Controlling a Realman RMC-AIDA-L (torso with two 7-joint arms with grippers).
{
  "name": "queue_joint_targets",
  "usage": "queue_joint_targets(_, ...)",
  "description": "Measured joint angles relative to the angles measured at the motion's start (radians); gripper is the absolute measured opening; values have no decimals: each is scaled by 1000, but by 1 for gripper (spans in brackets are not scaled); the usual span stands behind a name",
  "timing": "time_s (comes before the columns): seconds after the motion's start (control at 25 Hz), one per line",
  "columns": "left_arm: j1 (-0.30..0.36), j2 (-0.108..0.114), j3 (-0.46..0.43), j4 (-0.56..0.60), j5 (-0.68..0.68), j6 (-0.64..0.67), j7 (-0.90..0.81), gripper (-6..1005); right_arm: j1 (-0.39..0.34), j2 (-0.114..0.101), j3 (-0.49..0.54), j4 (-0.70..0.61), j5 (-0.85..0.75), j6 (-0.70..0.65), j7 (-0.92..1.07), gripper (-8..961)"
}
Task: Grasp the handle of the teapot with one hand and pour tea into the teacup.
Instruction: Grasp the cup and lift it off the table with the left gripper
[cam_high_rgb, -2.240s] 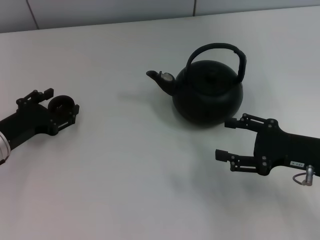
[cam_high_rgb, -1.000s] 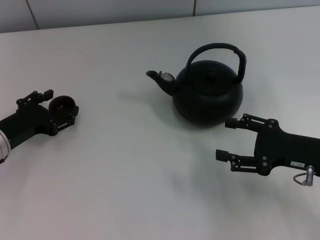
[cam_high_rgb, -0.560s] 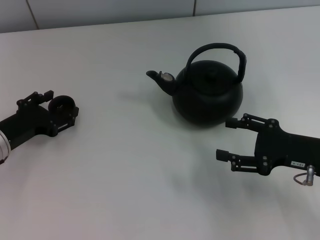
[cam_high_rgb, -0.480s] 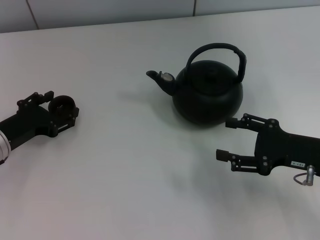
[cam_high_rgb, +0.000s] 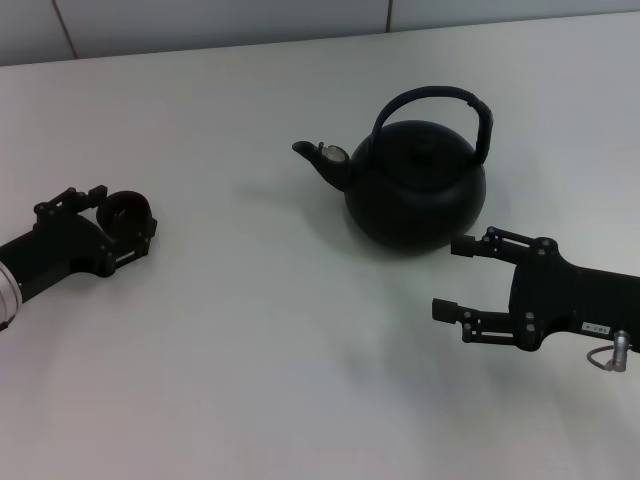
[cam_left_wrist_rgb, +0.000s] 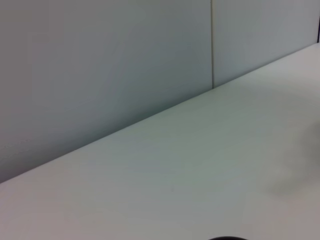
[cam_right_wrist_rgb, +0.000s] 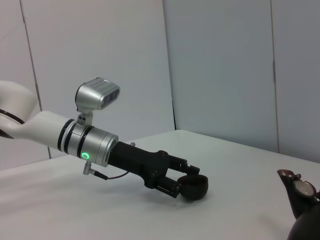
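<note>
The matte-black teapot (cam_high_rgb: 415, 190) stands upright at the table's centre right, spout (cam_high_rgb: 322, 157) pointing left and arched handle (cam_high_rgb: 437, 98) upright over it. My right gripper (cam_high_rgb: 452, 277), the one with the white label, is open and empty just in front of the teapot's right side, not touching it. My left gripper (cam_high_rgb: 118, 216) at the far left is shut on the small black teacup (cam_high_rgb: 126, 208), low at the table. The right wrist view shows the left gripper (cam_right_wrist_rgb: 186, 186) with the teacup (cam_right_wrist_rgb: 195, 186) between its fingers, and the teapot's spout (cam_right_wrist_rgb: 298, 190).
The white table (cam_high_rgb: 250, 330) runs back to a grey panelled wall (cam_high_rgb: 200, 20). The left wrist view shows only the table surface (cam_left_wrist_rgb: 200, 165) and the wall (cam_left_wrist_rgb: 100, 65).
My left gripper at the teacup has moved down slightly. The teapot and the right gripper have not moved.
</note>
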Motion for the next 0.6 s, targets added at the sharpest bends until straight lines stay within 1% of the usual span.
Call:
queue_joint_targets(0.56, 3, -3, 0, 17, 13, 3, -2, 785, 0, 0, 0, -6, 0, 0, 1, 819)
queue_joint_targets(0.6, 3, -3, 0, 17, 13, 3, -2, 771, 0, 0, 0, -6, 0, 0, 1, 820)
